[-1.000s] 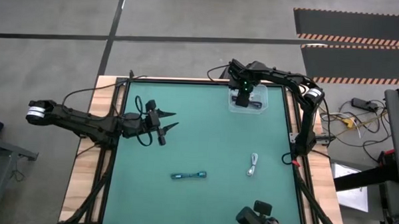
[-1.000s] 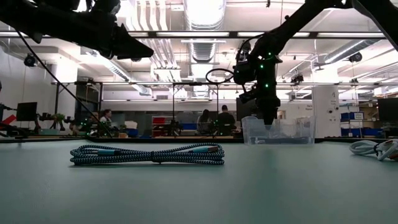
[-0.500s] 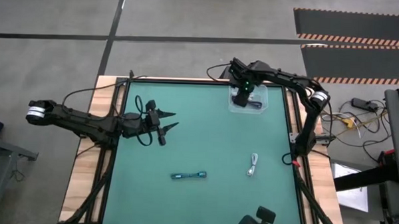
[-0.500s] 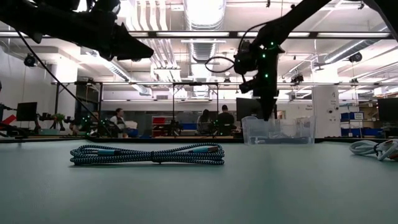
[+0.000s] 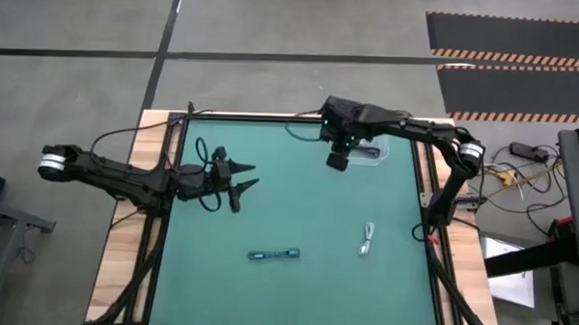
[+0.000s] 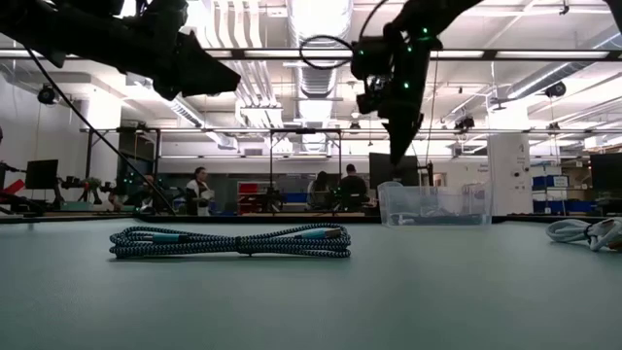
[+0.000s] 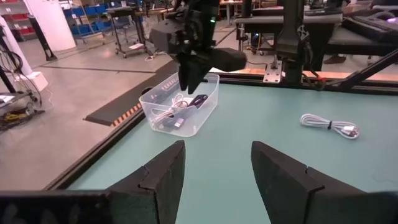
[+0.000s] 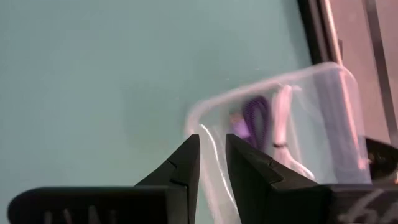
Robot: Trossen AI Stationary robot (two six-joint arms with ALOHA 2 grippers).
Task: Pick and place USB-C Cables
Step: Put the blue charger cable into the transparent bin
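The dark cable lies in the clear bin at the far right corner of the surface, alongside a pale cord. Two cables are left to do: the teal cable near the front edge, about midway across, and the white cable to its right, toward the right edge. They sit well apart, so each can be taken on its own.

Your right claw hangs just off the bin's left side, above the surface, empty, with its fingers drawn nearly together and only a thin gap between them. Spread them wide before you descend; as they are, they'd push a bundle away instead of straddling it. The white cable looks like the closer target. Come straight down over the middle of the bundle, turn the wrist so the fingers cross its length, and close on all the strands together, so no loop trails out on the lift.

Your left claw waits open over the left part of the surface, well away from both cables. Leave it parked there.
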